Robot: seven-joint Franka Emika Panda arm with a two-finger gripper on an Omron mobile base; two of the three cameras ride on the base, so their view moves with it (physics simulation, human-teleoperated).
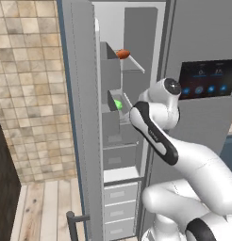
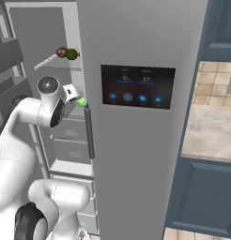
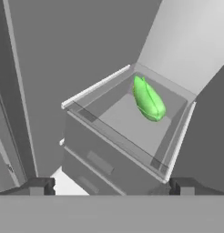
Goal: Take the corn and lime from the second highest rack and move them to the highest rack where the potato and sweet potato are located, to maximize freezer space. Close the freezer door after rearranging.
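Observation:
The green corn (image 3: 148,98) lies alone in the deep grey bin of the second highest rack (image 3: 114,136), toward its far corner. My gripper (image 3: 111,185) hovers in front of and above the bin, open, with nothing between its fingertips. The corn (image 2: 81,101) also shows just beyond my hand (image 2: 71,92), and as a green patch (image 1: 119,104) in the bin. On the highest rack (image 2: 46,61) a dark green lime (image 2: 72,54) rests beside a brown potato (image 2: 61,52). The orange sweet potato (image 1: 122,53) sits on that shelf. The freezer door (image 1: 82,117) stands wide open.
The other fridge door with the black dispenser panel (image 2: 137,86) is closed at my right. Grey drawers (image 1: 120,202) fill the compartment's lower part. A tiled wall (image 1: 28,94) stands left of the open door, whose handle (image 1: 70,226) juts out low down.

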